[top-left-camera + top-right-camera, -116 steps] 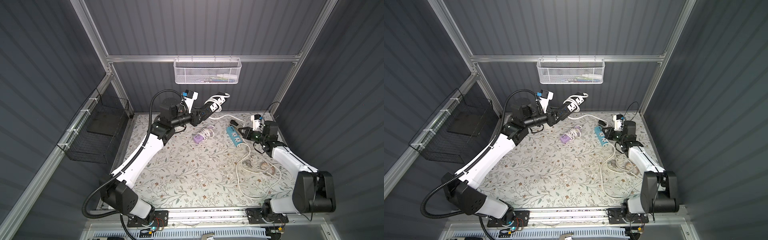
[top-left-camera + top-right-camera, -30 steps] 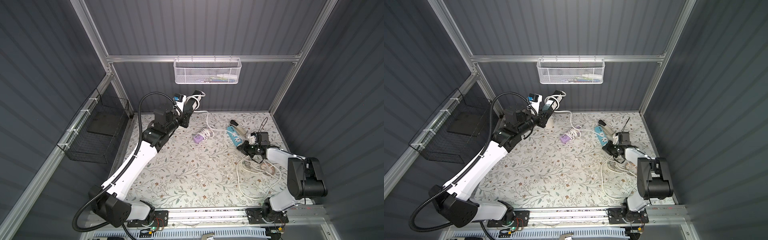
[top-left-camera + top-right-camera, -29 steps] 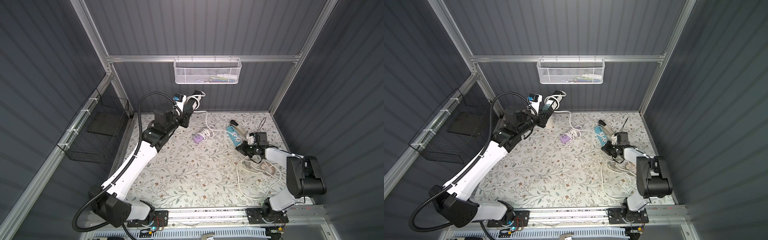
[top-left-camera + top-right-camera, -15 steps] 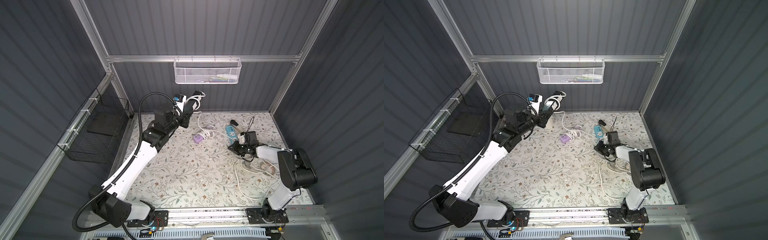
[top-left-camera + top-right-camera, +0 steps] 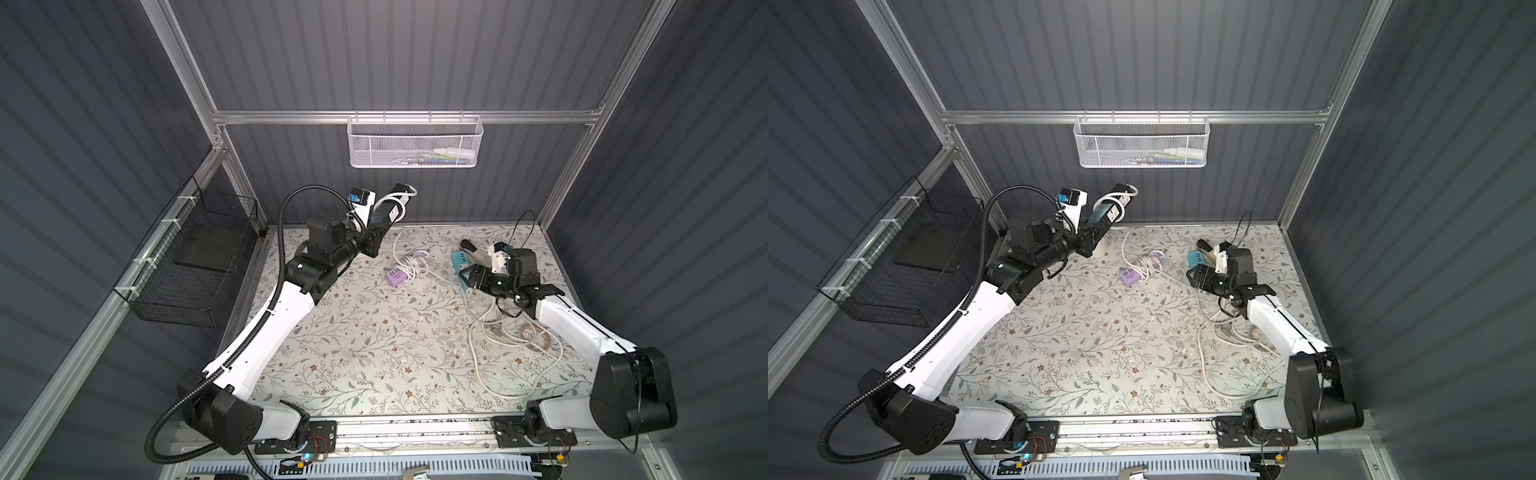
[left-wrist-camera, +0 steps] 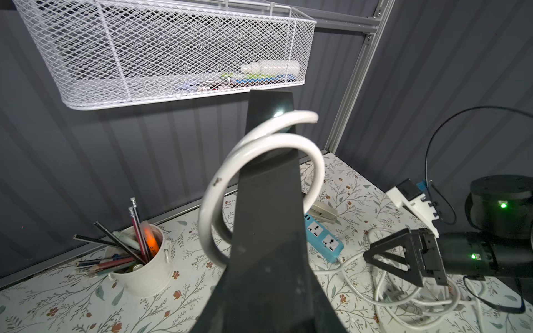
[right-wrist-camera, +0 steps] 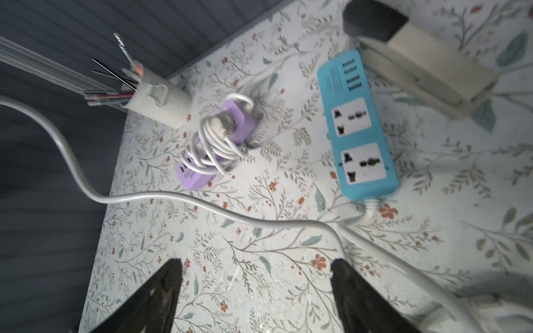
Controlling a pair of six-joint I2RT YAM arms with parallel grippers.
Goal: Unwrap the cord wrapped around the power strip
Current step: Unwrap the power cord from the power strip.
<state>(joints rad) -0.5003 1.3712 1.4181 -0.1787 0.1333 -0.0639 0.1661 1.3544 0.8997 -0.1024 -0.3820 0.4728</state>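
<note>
My left gripper (image 5: 384, 220) is raised by the back wall, shut on the power strip (image 5: 398, 203). A white cord (image 6: 259, 150) coils loosely around the strip, whose dark body shows in the left wrist view. From there the cord (image 5: 395, 249) hangs to the mat and runs right to a loose pile (image 5: 498, 328). My right gripper (image 5: 465, 276) hovers low over the mat, open and holding nothing. In the right wrist view the cord (image 7: 178, 199) lies on the mat ahead of the right gripper (image 7: 256, 271), passing close to one fingertip (image 7: 340, 271).
A blue power strip (image 5: 461, 262) lies just behind the right gripper, with a beige clip-like object (image 7: 418, 66) beyond it. A purple strip (image 5: 397, 276) bundled in its own cord sits mid-mat. A white pencil cup (image 6: 141, 259) stands at the back. A white mesh basket (image 5: 415, 141) hangs on the wall and a black wire basket (image 5: 195, 266) hangs at the left.
My right gripper has opened and let go of the cord, which now lies on the mat. The right arm shifted slightly toward the front. The left arm has moved left and slightly down.
</note>
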